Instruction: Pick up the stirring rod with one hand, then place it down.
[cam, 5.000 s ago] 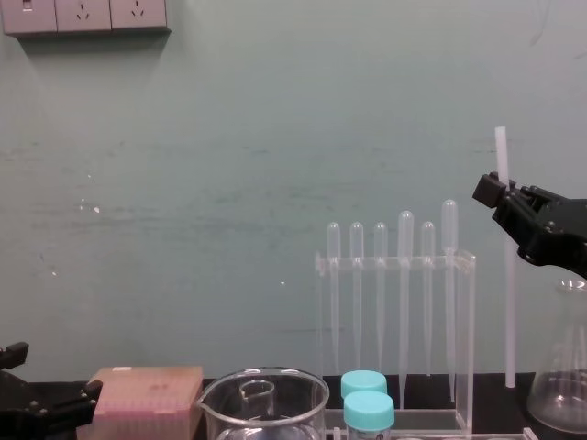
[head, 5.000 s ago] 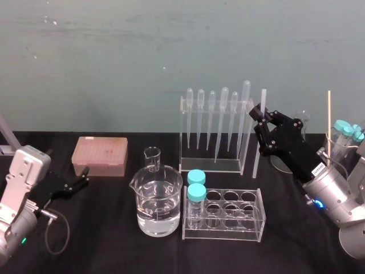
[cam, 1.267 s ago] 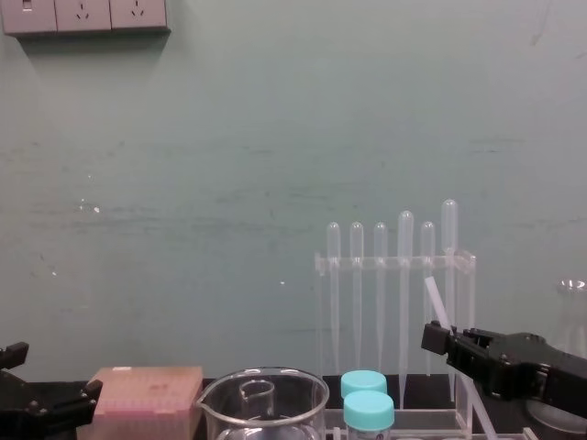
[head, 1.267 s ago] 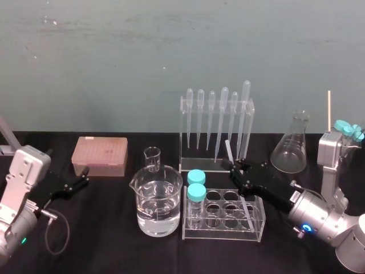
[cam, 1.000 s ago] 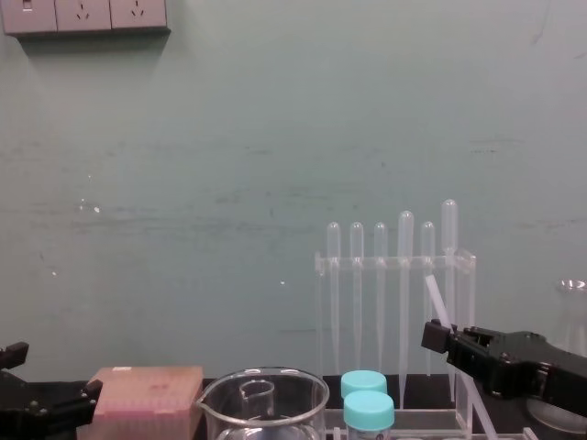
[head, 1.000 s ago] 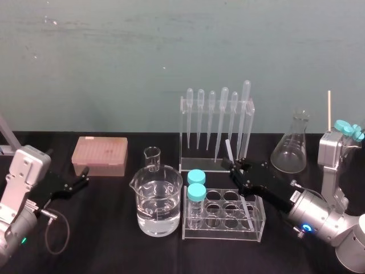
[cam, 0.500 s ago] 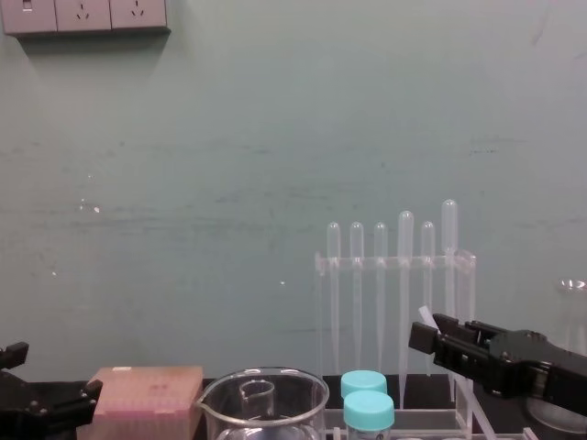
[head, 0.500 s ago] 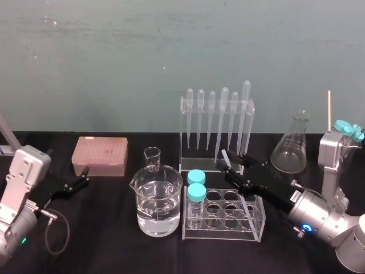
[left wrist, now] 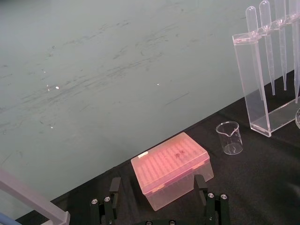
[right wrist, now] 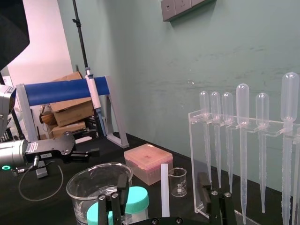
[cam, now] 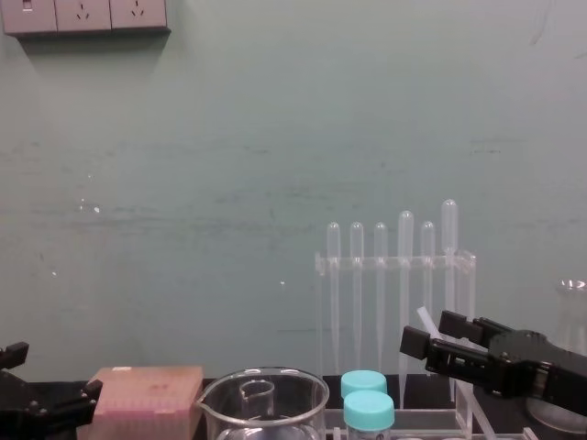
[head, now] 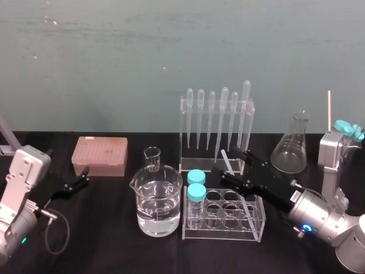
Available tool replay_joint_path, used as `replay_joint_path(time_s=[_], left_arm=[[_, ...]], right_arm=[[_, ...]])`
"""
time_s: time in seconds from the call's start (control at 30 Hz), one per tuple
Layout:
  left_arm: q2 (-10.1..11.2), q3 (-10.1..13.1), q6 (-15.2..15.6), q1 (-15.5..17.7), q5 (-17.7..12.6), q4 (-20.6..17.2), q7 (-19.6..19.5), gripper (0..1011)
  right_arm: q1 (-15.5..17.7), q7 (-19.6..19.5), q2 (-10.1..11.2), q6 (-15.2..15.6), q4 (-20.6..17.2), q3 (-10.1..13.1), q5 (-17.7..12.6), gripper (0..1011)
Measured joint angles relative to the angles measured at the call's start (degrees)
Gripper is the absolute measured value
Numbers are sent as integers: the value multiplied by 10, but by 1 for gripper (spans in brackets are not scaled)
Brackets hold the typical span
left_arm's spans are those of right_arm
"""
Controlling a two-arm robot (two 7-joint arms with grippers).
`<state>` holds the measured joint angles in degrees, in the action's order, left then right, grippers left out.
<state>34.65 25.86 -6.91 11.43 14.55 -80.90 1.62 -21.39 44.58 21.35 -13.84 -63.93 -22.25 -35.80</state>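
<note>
Wide black tabletop (head: 114, 240) and a pale green wall behind it. Up in the chest view's left corner there's a strip of three wall sockets (cam: 83, 14), no lettering on them that can be read.

The right arm reaches in low from the right, with a small white tag on its sleeve, the print too small to make out. The right pincer (head: 232, 165) sits just above the tube rack (head: 225, 231), fingers spread wide.

And there's the stirring rod (head: 226, 158): one rod, tilted, upper end toward the foot of the pipette stand (head: 199, 166), lower part running down into the right end of the rack. The right wrist view shows it (right wrist: 164, 190) between the two fingers with a gap on each side, so nothing is pinching it.

Over on the left the other arm is parked, and the left pincer (head: 85, 175) rests low on the tabletop, fingers apart, holding nothing.

Now the count:
- **Pipettes:** one clear stand with six pipettes (head: 224, 114) hanging bulbs up.
- **Tubes:** one clear rack with two rows of holes and two teal-capped tubes (head: 197, 193) at its left end.
- **Large beaker:** one (head: 155, 200), part full of clear liquid, just left of the rack.
- **Conical flask:** one (head: 290, 151) at the back right.
- **Tip box:** one, pink (head: 99, 155), at the back left, no readable marking.
- **Small beaker:** one (head: 151, 158), tucked behind the big one.
</note>
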Motion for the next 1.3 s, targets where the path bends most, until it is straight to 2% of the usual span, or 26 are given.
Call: replay_joint_path(time_s=[0.13,0.27,0.3,0.4,0.43,0.5,0.6,0.67,0.8,0.9,0.93,1.03,1.3], left_arm=[[0,0,0,0,0,0,0,1000],[0,0,0,0,0,0,0,1000],[0,0,0,0,0,0,0,1000],[0,0,0,0,0,0,0,1000],[0,0,0,0,0,0,0,1000],[0,0,0,0,0,0,0,1000],[0,0,0,0,0,0,0,1000],[0,0,0,0,0,0,0,1000],[0,0,0,0,0,0,0,1000],[0,0,0,0,0,0,0,1000],[0,0,0,0,0,0,0,1000],[0,0,0,0,0,0,0,1000],[0,0,0,0,0,0,0,1000]], right_arm=[[0,-1,0,-4,-1,0,2,997],[4,-16,4,-38,-20,2,23,1003],[6,-24,5,-54,-27,5,32,1003],[10,-42,6,-76,-42,13,49,1003],[14,-59,7,-87,-53,20,61,1003],[20,-81,7,-90,-64,30,71,1003],[34,-131,9,-76,-83,49,86,1003],[48,-176,10,-39,-95,69,90,1003],[61,-211,15,-1,-96,82,98,1003],[79,-241,24,48,-99,90,108,1003],[79,-241,24,48,-99,90,108,1003],[95,-251,29,85,-102,94,111,1003],[92,-250,28,77,-102,93,111,1003]])
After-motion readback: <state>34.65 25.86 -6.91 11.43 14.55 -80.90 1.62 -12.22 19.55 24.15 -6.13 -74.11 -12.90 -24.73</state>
